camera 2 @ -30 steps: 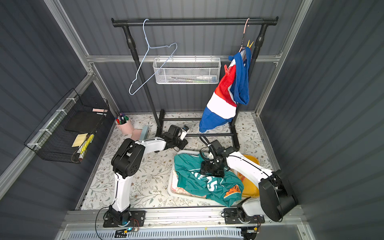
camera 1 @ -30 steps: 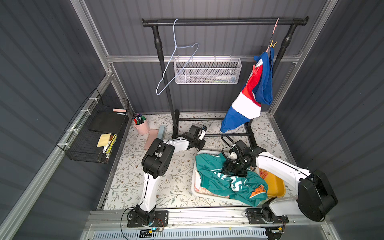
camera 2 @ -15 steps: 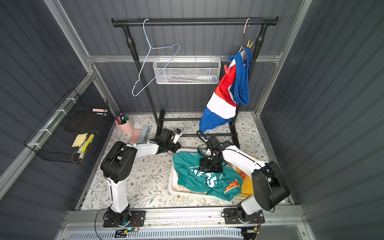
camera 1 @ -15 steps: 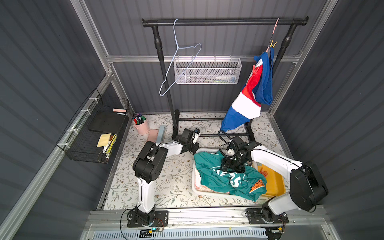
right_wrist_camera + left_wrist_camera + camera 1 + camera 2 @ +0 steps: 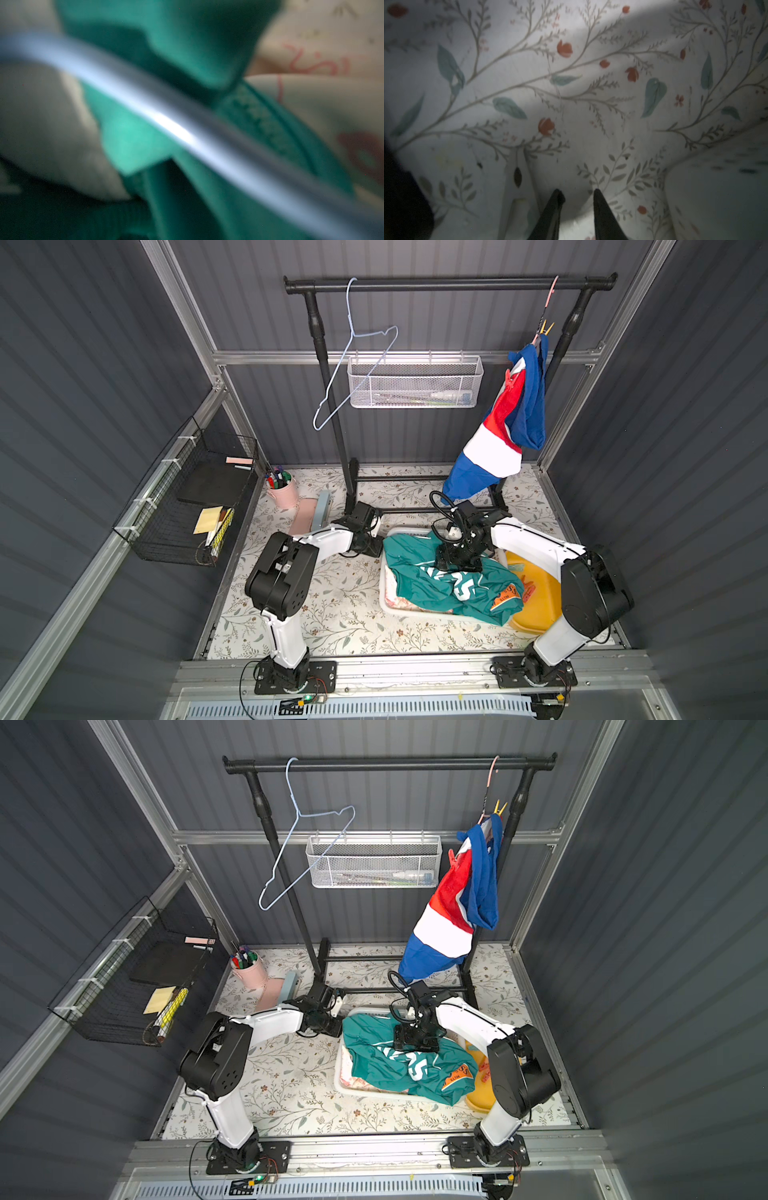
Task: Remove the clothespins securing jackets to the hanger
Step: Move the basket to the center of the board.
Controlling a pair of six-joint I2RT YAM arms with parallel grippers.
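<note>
Jackets heaped in the white tub (image 5: pixel 382 593), one more pinned up behind it
Teal jacket (image 5: pixel 436 585) lies on top in the tub, over the cream-and-pink jacket (image 5: pixel 397 600); the right gripper (image 5: pixel 457 562) sits low on the teal cloth, and whether its claw grasps anything I cannot tell, since its wrist view is a blur. Left gripper (image 5: pixel 577 193) hovers over the floral mat (image 5: pixel 571 93) just beside the tub, claw released, nothing between the fingertips. Behind and above the tub the red-white-blue jacket (image 5: pixel 498 448) hangs from a pink hanger (image 5: pixel 550 294), with a yellow clothespin (image 5: pixel 546 328) and a red clothespin (image 5: pixel 509 379) on it. Loose red clothespins (image 5: pixel 528 588) lie in the yellow tray (image 5: pixel 540 610) just beside the tub
</note>
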